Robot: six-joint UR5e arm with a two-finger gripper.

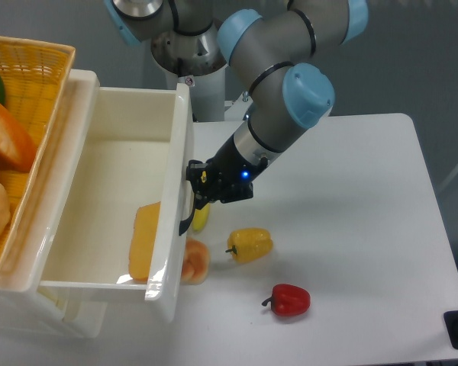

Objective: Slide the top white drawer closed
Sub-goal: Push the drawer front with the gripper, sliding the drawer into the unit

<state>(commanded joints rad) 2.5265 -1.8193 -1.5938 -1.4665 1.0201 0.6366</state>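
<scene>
Drawer: the top white drawer (107,191) is standing far pulled out from its cabinet at the left of the table (351,191), with its front panel facing to the right. Most of the inside is showing, so a long part of the travel is remaining.
Handle: the black curved handle (186,217) is sitting on the front panel, just under the tool.
Gripper: the gripper (202,191) is pressing against the front panel near the handle. Its fingers are dark and seen from the side, so I cannot tell how far they are open, or if they are holding anything.
Inside the drawer: an orange-yellow flat piece (145,240) is lying on the bottom near the front panel.
On the table near the front: a peach-coloured bread roll (195,261) is lying just beside the lower edge of the panel, a yellow pepper (249,245) is near it, and a red pepper (290,300) is well apart.
Basket: the yellow wicker basket (30,61) is sitting on top at the left.
Risk: I judge that the contact point is off the middle of the panel, so the drawer may be turning on its rails and jamming.
Risk: the fingers may be slipping from the glossy plastic and catching the handle, if the push is not straight.
</scene>
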